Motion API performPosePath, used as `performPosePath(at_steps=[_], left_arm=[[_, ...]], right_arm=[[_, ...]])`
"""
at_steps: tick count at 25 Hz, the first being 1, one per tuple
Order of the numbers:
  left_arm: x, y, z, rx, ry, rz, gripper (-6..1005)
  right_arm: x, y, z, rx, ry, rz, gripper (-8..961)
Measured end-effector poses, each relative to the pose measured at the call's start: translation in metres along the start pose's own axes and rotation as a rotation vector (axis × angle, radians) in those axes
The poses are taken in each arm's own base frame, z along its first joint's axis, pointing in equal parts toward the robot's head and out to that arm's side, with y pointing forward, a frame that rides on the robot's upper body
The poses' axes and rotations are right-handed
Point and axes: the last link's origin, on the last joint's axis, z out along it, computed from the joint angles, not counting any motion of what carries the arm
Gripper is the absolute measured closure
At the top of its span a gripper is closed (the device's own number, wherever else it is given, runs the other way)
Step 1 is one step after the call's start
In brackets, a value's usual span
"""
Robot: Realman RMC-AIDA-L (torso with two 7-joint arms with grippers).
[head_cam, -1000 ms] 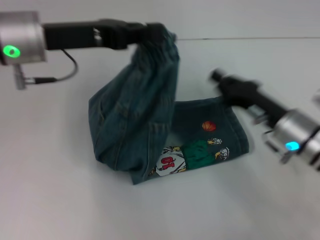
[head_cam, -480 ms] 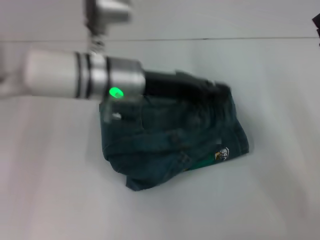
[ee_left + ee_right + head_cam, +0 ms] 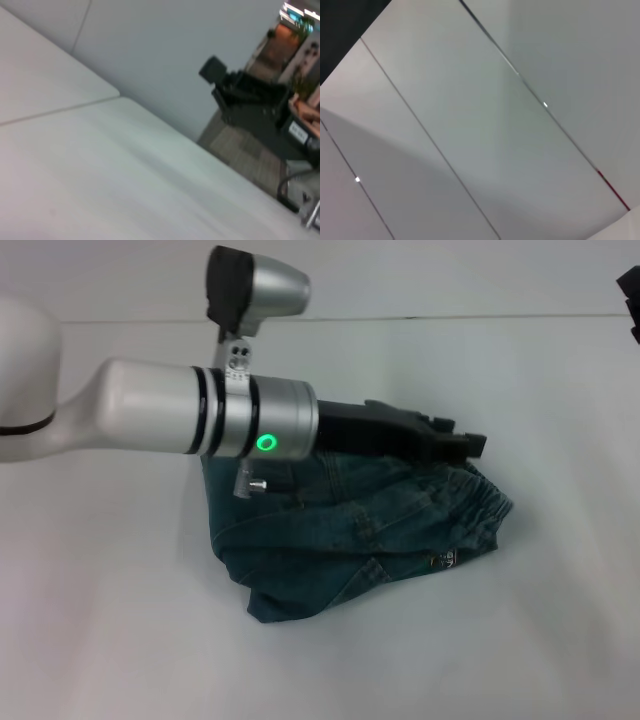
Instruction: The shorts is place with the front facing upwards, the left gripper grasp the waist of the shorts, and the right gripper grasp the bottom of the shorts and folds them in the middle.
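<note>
My left gripper point(image 3: 470, 445) reaching across folded shorts point(image 3: 350, 530), grip state unclear; ruffled waist point(image 3: 478, 508) lying on top.

White table point(image 3: 560, 390); grey carpet floor point(image 3: 240, 145) beyond edge.

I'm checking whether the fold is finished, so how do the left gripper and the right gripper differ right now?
The left gripper reaches across the table, low over the folded shorts at the ruffled waist; the right gripper sits far off at the head view's upper right edge, well clear of the cloth. The left gripper shows with its whole arm; the right gripper shows only as a cropped black sliver. Both are black.
</note>
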Motion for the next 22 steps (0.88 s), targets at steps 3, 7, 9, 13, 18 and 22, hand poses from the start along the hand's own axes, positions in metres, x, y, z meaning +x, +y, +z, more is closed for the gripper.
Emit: performPosePath(at_steps=[3,7,9,13,18,22], left_arm=[[0.003,-0.003,-0.015,0.004,0.072,-0.017,587],[0.000,-0.009,-0.051,0.011,0.237,-0.029,466],[-0.003,-0.012,-0.064,0.015,0.284,-0.038,406],[-0.029,-0.024,-0.117,0.051,0.415,-0.081,206],[-0.068,-0.030,-0.166,0.108,0.452,-0.102,136],[-0.095,-0.025,-0.189,0.118,0.409,-0.091,122]], right_arm=[[0.001,0.001,0.002,-0.015,0.026,0.002,902],[0.002,0.003,0.009,-0.075,0.118,-0.025,876],[0.001,0.006,0.013,-0.139,0.192,-0.052,863],[-0.007,0.012,0.021,-0.249,0.345,-0.053,837],[-0.018,0.030,0.023,-0.429,0.563,-0.134,804],[-0.028,0.044,0.012,-0.567,0.711,-0.207,677]])
